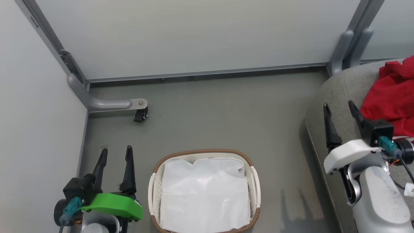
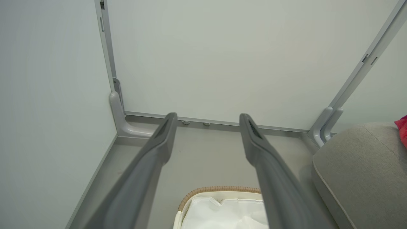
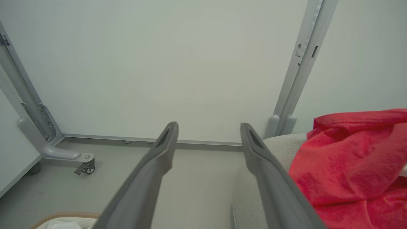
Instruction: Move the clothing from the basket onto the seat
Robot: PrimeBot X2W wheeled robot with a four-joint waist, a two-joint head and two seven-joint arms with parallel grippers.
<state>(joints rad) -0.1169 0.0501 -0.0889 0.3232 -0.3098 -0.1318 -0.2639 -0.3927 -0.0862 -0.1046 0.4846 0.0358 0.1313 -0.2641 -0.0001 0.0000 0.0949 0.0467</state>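
Red clothing (image 1: 391,97) lies heaped on the grey woven seat (image 1: 339,87) at the right of the scene, set in from the cushion's rounded left edge. The basket (image 1: 200,151) stands on the floor (image 1: 226,110) near the robot, and nothing red shows in it, just the white liner (image 1: 203,191) spread across its inside.

The left gripper (image 1: 116,149) hangs to the left of the basket with its fingers spread and nothing between them. The right gripper (image 1: 337,104) is likewise spread and empty, over the seat's left edge and just beside the clothing.

By the look of it the transfer is done or nearly so. The sound thing now is a check that no garment hides under the liner, leaving the liner itself in place. The right arm should draw off leftward and upward, so that a finger does not snag the soft cloth and drag it off the cushion.

The floor is smooth, dull grey-green and flat. Pale wall panels (image 1: 194,32) in grey metal frames close the far side and the left, with a castor (image 1: 140,115) on a frame foot at the far left.
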